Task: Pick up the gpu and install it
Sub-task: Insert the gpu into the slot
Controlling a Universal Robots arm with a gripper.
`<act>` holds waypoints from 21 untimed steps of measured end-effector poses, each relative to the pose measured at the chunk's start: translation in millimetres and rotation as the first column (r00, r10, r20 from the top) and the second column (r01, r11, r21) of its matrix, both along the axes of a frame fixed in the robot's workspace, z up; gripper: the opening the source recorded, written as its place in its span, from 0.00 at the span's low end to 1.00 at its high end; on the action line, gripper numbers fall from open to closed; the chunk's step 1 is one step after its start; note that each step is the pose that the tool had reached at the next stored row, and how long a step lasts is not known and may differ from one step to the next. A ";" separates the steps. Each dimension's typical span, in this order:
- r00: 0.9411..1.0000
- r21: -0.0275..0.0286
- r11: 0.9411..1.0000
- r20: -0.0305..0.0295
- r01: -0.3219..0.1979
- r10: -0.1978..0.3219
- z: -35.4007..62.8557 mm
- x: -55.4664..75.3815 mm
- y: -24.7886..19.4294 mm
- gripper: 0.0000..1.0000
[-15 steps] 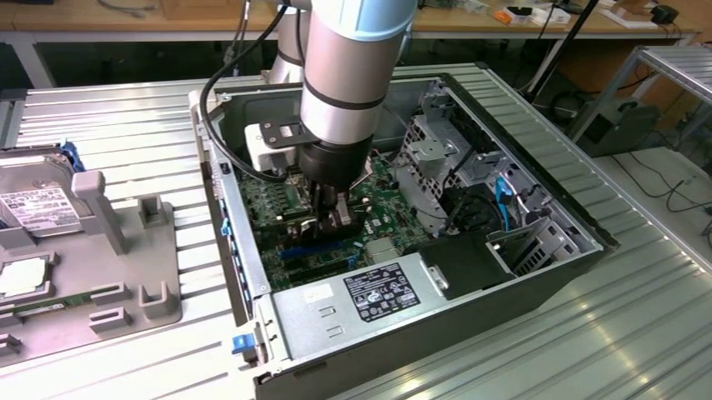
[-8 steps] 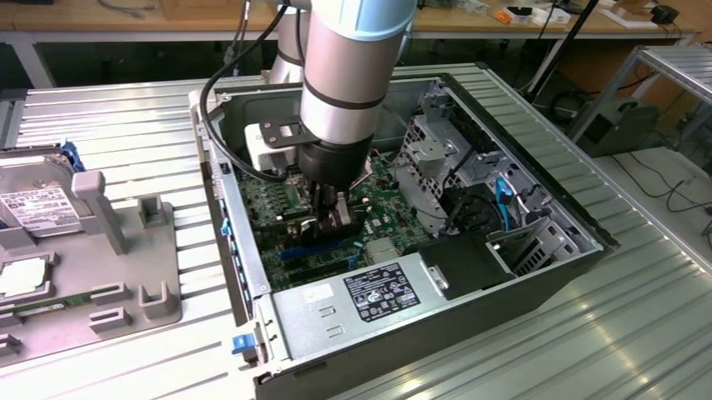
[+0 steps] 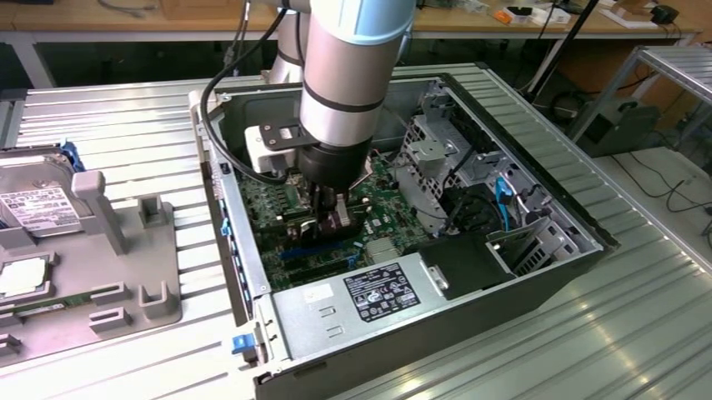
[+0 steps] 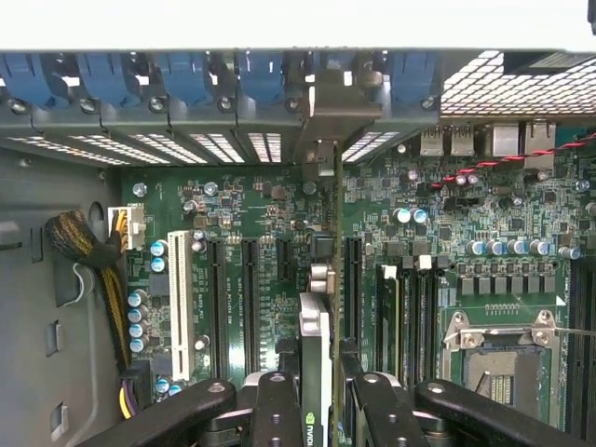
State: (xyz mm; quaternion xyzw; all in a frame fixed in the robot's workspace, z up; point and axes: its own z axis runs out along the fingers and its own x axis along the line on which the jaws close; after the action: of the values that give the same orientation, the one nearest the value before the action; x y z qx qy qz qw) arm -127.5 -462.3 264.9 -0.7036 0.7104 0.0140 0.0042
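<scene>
The gpu stands on edge between my fingers, a thin dark card with a green logo near the grip. Its silver bracket reaches the rear slot openings of the open computer case. My gripper is shut on the card, one black finger on each side of it. The card lines up with the row of long black expansion slots on the green motherboard; whether it sits in a slot is hidden. In the exterior view my gripper is low inside the case over the motherboard, with the gpu under it.
Blue slot latches line the case's rear wall. A white slot, a yellow-black cable bundle and the CPU socket flank the card. The power supply and drive cage crowd the case. A hard drive lies on a grey tray.
</scene>
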 end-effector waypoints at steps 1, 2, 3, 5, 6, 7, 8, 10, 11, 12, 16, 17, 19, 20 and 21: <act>1.000 0.000 1.000 0.000 0.000 0.000 -0.8 0.0 0.1 0.27; 1.000 0.000 1.000 0.000 0.000 0.000 -1.2 0.0 0.1 0.27; 1.000 0.000 1.000 0.000 0.000 0.000 -1.3 0.0 0.1 0.27; 1.000 0.000 1.000 0.000 0.000 0.000 -2.1 0.0 0.2 0.27; 1.000 0.001 1.000 0.000 0.000 0.000 -2.9 0.0 0.2 0.27; 1.000 0.001 1.000 0.000 0.000 0.000 -3.3 0.0 0.2 0.27; 1.000 0.000 1.000 0.000 0.000 0.000 -3.8 0.0 0.2 0.27; 1.000 0.000 1.000 0.000 0.000 0.000 -4.4 0.0 0.2 0.27; 1.000 0.000 1.000 0.000 0.000 0.000 -4.7 0.0 0.2 0.27; 1.000 0.000 1.000 0.000 0.000 0.000 -4.8 0.0 0.2 0.27; 1.000 0.000 1.000 0.000 0.000 0.000 -4.9 0.0 0.2 0.27; 1.000 0.000 1.000 0.000 0.000 0.000 -4.9 0.0 0.2 0.27; 1.000 0.000 1.000 0.000 0.000 0.000 -4.9 0.0 0.2 0.27; 1.000 0.000 1.000 0.000 0.000 0.000 -4.9 0.0 0.2 0.27; 1.000 0.000 1.000 0.000 0.000 0.000 -5.0 0.0 0.2 0.27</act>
State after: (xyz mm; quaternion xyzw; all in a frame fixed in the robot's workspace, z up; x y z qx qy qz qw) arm -127.5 -462.1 259.9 -0.7036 0.7104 0.0141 0.0044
